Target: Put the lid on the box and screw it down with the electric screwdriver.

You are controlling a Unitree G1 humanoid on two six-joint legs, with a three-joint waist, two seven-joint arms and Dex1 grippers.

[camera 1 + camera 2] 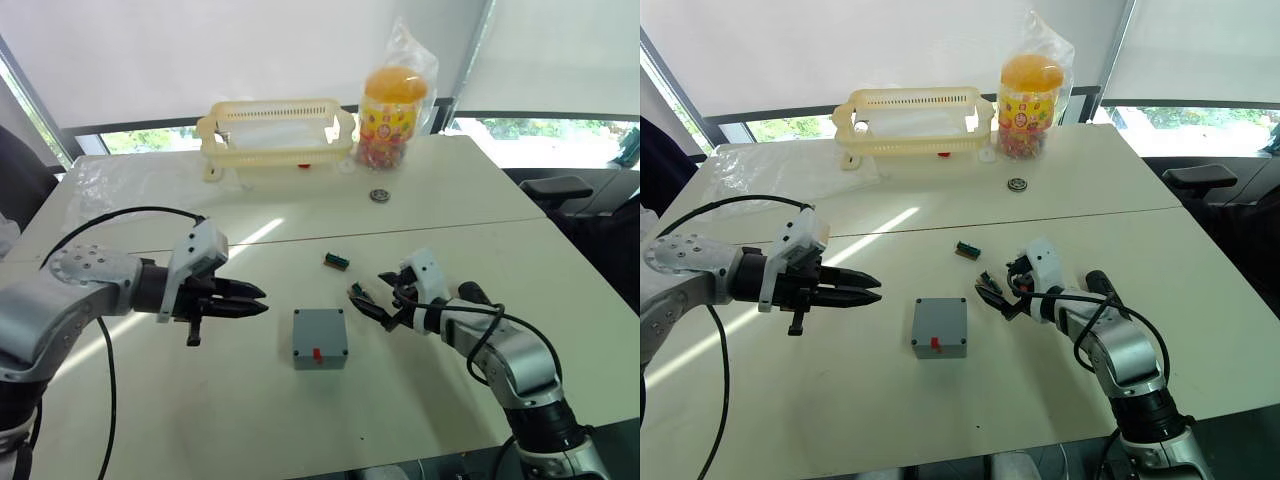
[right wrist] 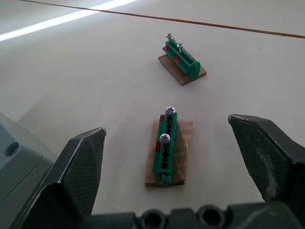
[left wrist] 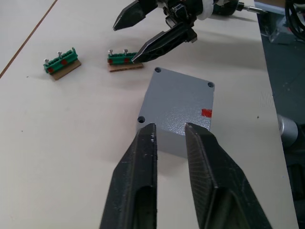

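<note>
Box (image 1: 320, 338): grey, square, on the tabletop (image 1: 480, 190) between the two grippers; its top looks closed flat with a screw hole at each visible corner — I cannot tell whether the lid is already seated; red mark on the side facing the robot.
Left gripper (image 1: 255, 300): hovers just left of the box, pointing at it; fingers (image 3: 138, 181) nearly together, a narrow gap between them, holding nothing.
Right gripper (image 1: 372, 300): low over the tabletop just right of the box; fingers (image 2: 81, 167) spread wide around a green piece (image 2: 166, 145) with two screws standing in it, not touching it.
Second green piece (image 1: 336, 261): farther off, apart from both grippers.
Basket (image 1: 275, 135): yellow, at the far edge, beside a jar (image 1: 393, 115) in a clear bag.
Handling: box likely light, stiff plastic, smooth-sided, so it may slide when pushed; best gripped across two opposite side walls, low down — away from the corner holes.
</note>
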